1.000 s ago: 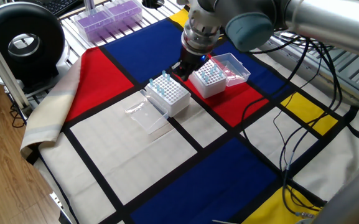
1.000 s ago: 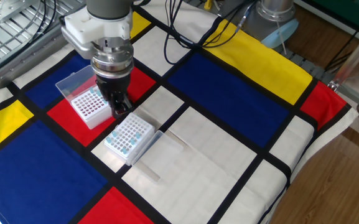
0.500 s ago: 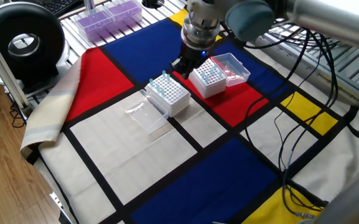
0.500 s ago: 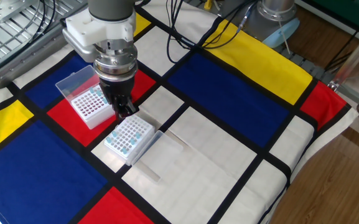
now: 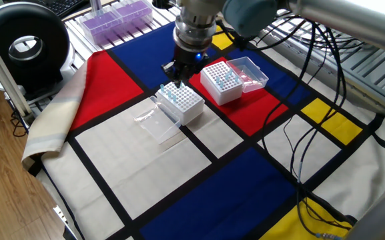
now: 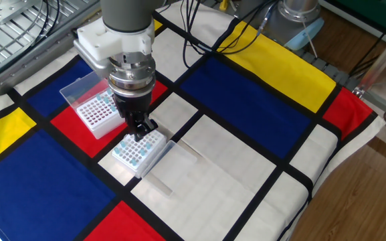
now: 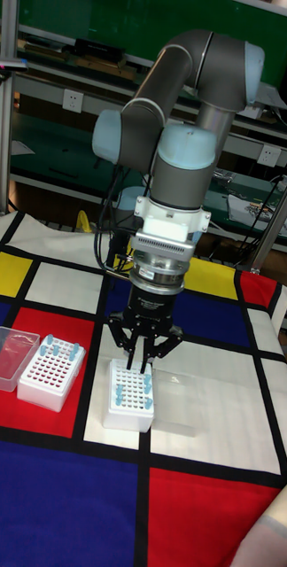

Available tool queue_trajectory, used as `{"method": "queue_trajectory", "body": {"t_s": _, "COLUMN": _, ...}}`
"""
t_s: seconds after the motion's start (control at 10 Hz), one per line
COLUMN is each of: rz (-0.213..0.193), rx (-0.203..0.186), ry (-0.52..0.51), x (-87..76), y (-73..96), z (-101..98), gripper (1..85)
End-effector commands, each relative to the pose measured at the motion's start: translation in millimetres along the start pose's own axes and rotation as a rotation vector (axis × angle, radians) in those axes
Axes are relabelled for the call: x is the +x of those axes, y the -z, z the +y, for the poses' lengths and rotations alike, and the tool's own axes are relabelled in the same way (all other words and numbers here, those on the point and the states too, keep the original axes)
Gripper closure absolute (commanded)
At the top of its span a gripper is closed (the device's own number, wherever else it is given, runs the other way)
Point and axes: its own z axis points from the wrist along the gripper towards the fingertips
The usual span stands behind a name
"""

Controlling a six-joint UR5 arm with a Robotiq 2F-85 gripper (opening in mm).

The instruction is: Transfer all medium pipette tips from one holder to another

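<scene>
Gripper (image 7: 142, 361) hovers over rack (image 7: 130, 396), grip state unclear; tips (image 7: 117, 396) look light, slippery, best pinched at blue tops.

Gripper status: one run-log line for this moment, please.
two-finger gripper: above white rack on white square | jaw state: unclear | second white rack on red square: apart
</scene>
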Motion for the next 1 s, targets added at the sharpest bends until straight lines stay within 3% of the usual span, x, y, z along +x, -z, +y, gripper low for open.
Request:
{"method": "queue_trajectory", "body": {"t_s": 0.0, "rz": -0.003, "rx": -0.011, "ry": -0.015, "x": -0.8, "y": 0.7, "z": 10.8, "gripper": 59.3}}
{"method": "queue_trajectory", "body": {"t_s": 0.4, "rz": -0.019, "rx": -0.018, "ry": -0.028, "x": -3.6, "y": -4.5, "z": 21.0, "gripper": 58.0}}
{"method": "queue_trajectory", "body": {"t_s": 0.9, "rz": -0.042, "rx": -0.011, "ry": -0.037, "x": 4.5, "y": -13.6, "z": 23.6, "gripper": 58.0}}
